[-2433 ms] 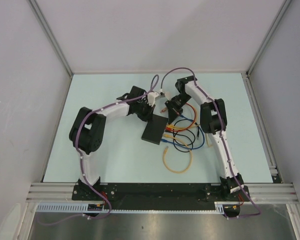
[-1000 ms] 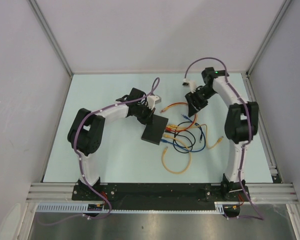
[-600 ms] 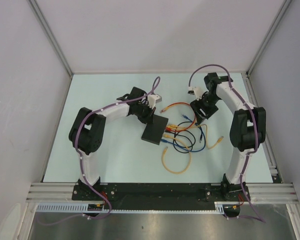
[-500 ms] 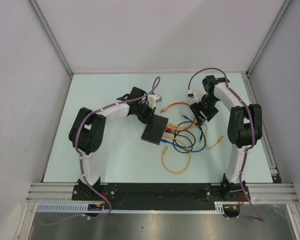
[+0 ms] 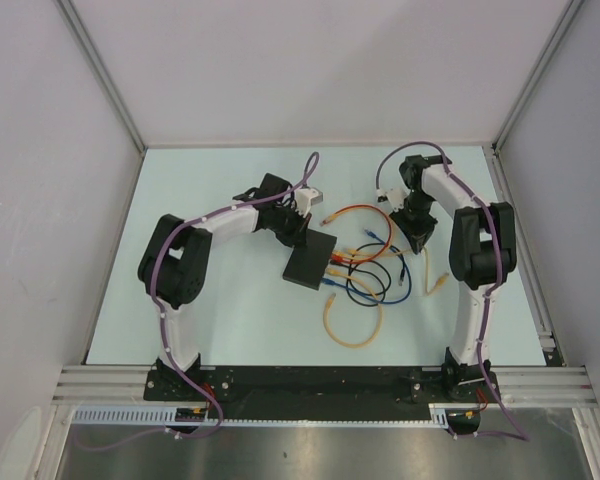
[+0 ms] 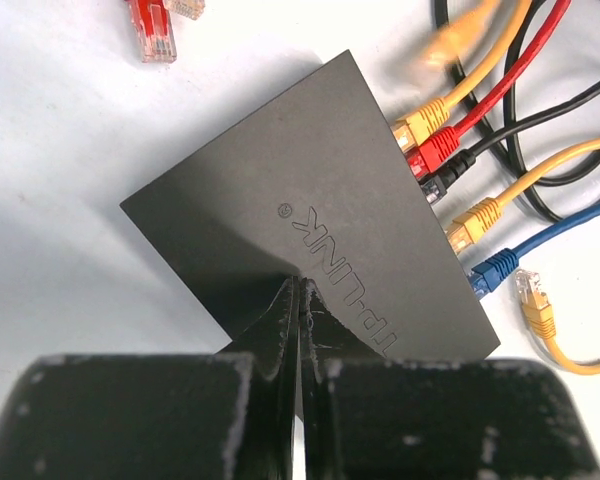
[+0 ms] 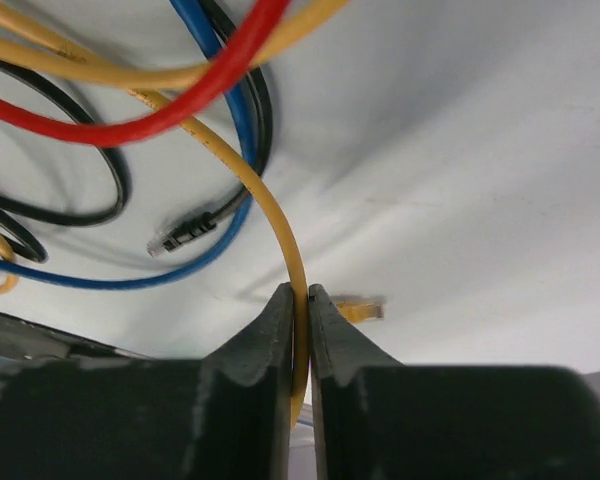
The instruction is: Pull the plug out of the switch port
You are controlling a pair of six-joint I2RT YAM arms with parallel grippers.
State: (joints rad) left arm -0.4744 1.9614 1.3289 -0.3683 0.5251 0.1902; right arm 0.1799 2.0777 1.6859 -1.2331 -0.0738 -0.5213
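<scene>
The switch (image 5: 310, 262) (image 6: 310, 210) is a flat black box lying mid-table. Along its right side, a row of plugs (image 6: 435, 150) sits in its ports: yellow, red, black, yellow and blue. My left gripper (image 5: 300, 234) (image 6: 300, 288) is shut with nothing between its fingers, and its tips rest on the switch's top. To the right of the cable tangle, my right gripper (image 5: 418, 238) (image 7: 301, 300) is shut on a yellow cable (image 7: 270, 210). A loose yellow plug (image 7: 360, 311) lies just beyond its tips.
Red, blue, black and orange cables (image 5: 372, 272) loop across the table between the switch and my right gripper. A loose black plug (image 7: 180, 238) and a loose red plug (image 6: 152, 25) lie on the table. A yellow cable loop (image 5: 352, 325) lies nearer the bases. Walls enclose the table.
My right arm moved right from beside the switch, and its jaws shut on the yellow cable. The left arm and the switch stayed put.
</scene>
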